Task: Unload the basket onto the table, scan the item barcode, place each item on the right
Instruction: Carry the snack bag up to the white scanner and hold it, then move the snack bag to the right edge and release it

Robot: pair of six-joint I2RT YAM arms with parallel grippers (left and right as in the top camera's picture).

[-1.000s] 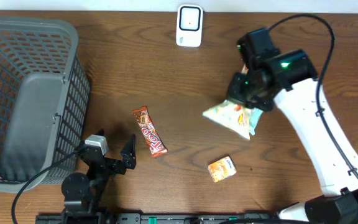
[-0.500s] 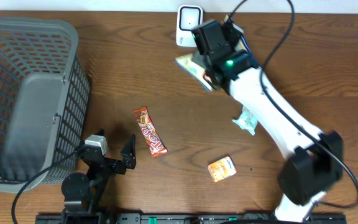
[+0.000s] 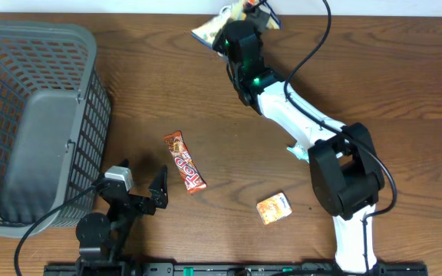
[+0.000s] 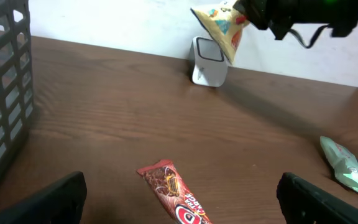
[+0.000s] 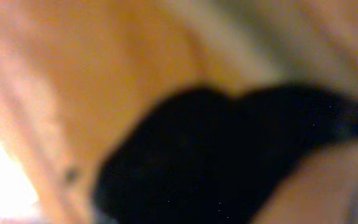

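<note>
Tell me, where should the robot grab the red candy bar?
Grip the candy bar at its middle, across the narrow width, coming straight down from above. It lies flat and slanted on the table, so the jaws should probably turn to straddle its two long edges.

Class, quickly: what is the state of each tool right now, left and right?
Left tool: open, holding nothing.
Right tool: shut on the snack bag, up above the scanner.
</note>
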